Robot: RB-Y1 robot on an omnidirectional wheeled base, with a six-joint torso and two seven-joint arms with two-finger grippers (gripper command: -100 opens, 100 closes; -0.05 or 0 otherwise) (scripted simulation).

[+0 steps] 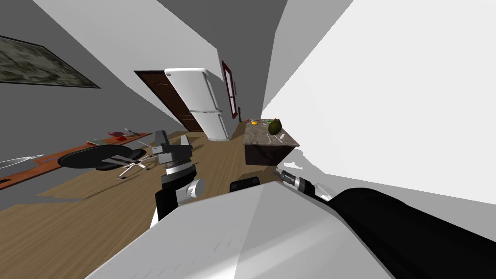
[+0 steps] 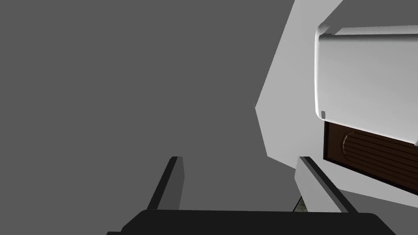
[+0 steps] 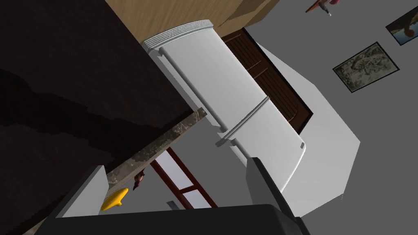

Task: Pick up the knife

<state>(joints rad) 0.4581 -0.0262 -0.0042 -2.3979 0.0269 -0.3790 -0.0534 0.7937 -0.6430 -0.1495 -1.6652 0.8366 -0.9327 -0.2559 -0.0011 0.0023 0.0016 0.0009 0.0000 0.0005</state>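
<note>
Wood floor (image 1: 72,227): pale boards run from me to the fridge and the counter.
Counter (image 1: 265,154): dark sides and a mottled stone top. It stands ahead, against the white wall on my right.
On the counter: a dark green fruit (image 1: 274,126) sits on the stone top, with a small yellow thing (image 3: 115,198) by the edge.
Knife: I cannot pick it out for certain. A thin pale sliver (image 1: 269,138) lies on the stone top near the fruit. A pale pointed shape (image 1: 22,161) lies on the near end of the long red-brown table (image 1: 29,175) by the left wall.
Fridge (image 1: 203,104): white with two doors, beyond the counter and beside a dark brown door (image 1: 167,99).
Chair (image 1: 97,157): a black round seat on a pale star base, between the table and my left arm.
Left claw (image 2: 240,161): raised in front of my chest, fingers spread apart with nothing between them, facing a grey wall.
Right claw (image 3: 177,164): low, just beside the counter's dark side. Its fingers are spread wide and empty, and the stone edge shows between them.
</note>
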